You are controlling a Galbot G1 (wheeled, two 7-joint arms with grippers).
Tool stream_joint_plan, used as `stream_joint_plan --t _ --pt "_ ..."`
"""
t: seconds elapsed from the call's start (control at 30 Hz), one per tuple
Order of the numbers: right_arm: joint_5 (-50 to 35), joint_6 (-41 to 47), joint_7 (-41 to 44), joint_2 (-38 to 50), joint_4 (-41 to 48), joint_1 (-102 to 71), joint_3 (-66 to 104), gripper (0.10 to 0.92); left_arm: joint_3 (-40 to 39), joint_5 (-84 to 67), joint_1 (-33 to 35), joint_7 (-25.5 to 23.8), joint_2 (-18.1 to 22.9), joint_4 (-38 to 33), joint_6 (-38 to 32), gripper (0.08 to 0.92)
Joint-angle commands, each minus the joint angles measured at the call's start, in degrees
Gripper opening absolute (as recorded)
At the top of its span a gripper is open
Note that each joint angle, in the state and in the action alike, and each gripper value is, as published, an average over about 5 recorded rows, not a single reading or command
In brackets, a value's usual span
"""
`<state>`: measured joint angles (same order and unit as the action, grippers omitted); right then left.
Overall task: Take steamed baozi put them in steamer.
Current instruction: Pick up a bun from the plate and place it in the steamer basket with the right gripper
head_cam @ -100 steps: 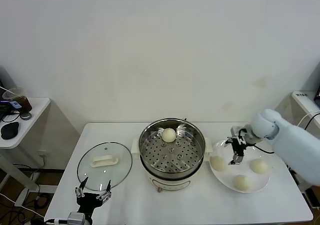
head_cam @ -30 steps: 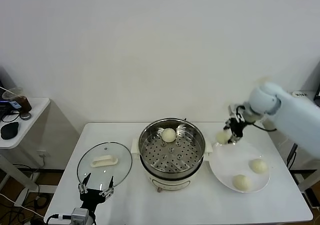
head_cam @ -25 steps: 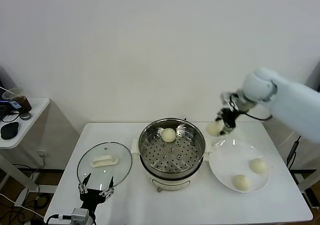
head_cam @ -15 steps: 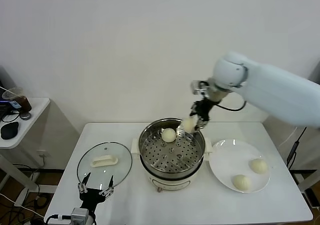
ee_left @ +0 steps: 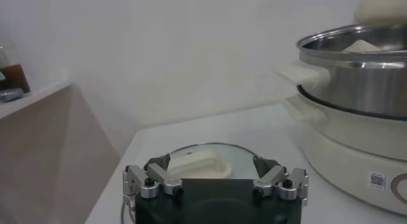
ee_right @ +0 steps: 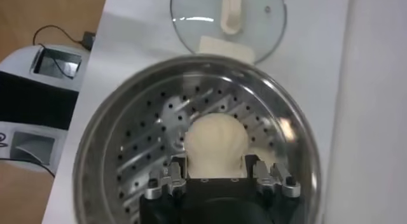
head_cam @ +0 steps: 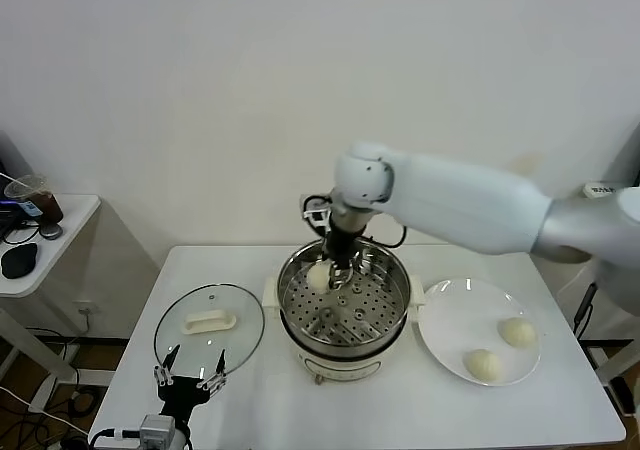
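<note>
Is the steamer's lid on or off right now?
Off. The glass lid lies flat on the table beside the steamer, whose perforated tray is exposed while the right hand holds a baozi over it.

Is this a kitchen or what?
Probably a test room set up like a kitchen: a shiny steel steamer pot, a flat white plate holding cream-white buns, and a plain white table.

Lid left of steamer
</note>
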<state>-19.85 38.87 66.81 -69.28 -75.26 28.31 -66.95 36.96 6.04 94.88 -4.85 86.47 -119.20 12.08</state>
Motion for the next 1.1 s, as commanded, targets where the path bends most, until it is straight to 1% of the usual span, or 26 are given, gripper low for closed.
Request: stream_joint_plan --t 0.03,0.2,0.6,0.7,0.9,1.0,1.1 --pt "1.55 2.76 -2.73 -7.22 5.33 -5.12 -0.97 0.543 -0.14 -0.22 -0.12 0.04 0.04 0.29 0.05 0.823" --pt "2.40 2.75 -3.10 -7.97 6.86 -6.29 -0.06 0.543 -0.23 -0.30 -0.32 -0.03 0.11 0.38 0.10 0.823" --pt "3.02 2.68 -3.40 -7.42 6.78 -6.66 1.15 0.552 -0.54 -0.35 -0.73 -0.06 0.32 0.55 0.18 0.823" --pt "2.84 2.66 -3.39 -6.98 6.40 -6.58 1.48 0.607 -0.58 -0.32 -0.62 -0.09 0.37 0.43 0.21 0.823" --pt "2.63 2.16 -2.58 -3.52 3.19 -4.60 1.84 0.773 -0.46 -0.33 -0.40 -0.08 0.49 0.08 0.23 0.823" --pt "2.02 0.09 -1.30 0.86 0.88 -1.80 3.69 0.815 -0.47 -0.27 -0.21 -0.05 0.55 -0.03 0.25 0.823" --pt "1.17 -3.22 1.07 7.38 -1.25 2.46 6.59 0.822 -0.49 -0.21 0.08 -0.08 0.63 -0.26 0.30 0.823"
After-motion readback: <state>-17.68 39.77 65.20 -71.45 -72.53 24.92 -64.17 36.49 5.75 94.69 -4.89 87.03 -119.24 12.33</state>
